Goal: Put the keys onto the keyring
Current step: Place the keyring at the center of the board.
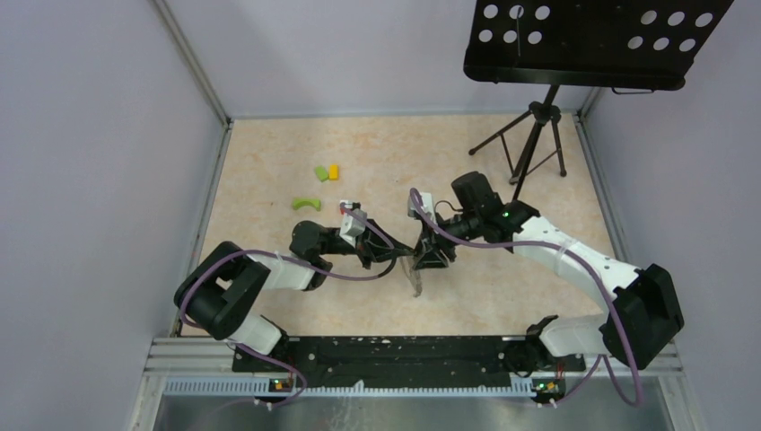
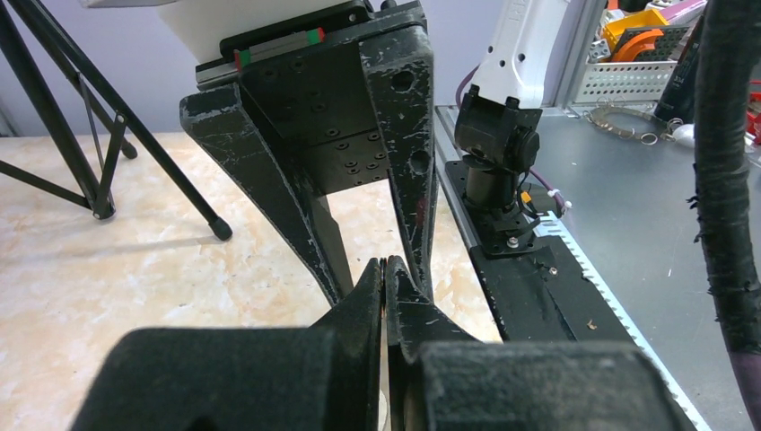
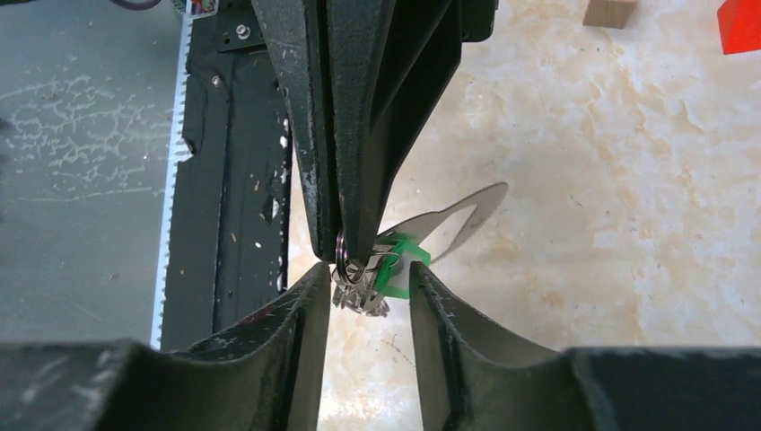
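My left gripper (image 2: 384, 268) is shut on the thin dark edge of the keyring (image 2: 385, 278), just visible between its tips. In the right wrist view the left fingers (image 3: 354, 180) come down from above, pinching the keyring (image 3: 345, 254). Several silver keys (image 3: 359, 294) and a green tag (image 3: 399, 267) hang from it. My right gripper (image 3: 363, 301) is open, its fingers on either side of the hanging keys and apart from them. In the top view the left gripper (image 1: 370, 259) and right gripper (image 1: 431, 259) meet at mid-table, with the keys (image 1: 415, 277) below them.
Green and yellow blocks (image 1: 326, 171) and a curved green piece (image 1: 306, 204) lie behind the left arm. A music stand's tripod (image 1: 537, 135) stands at the back right. A red block (image 3: 740, 18) and a tan block (image 3: 610, 11) show in the right wrist view. A black rail (image 1: 386, 355) runs along the near edge.
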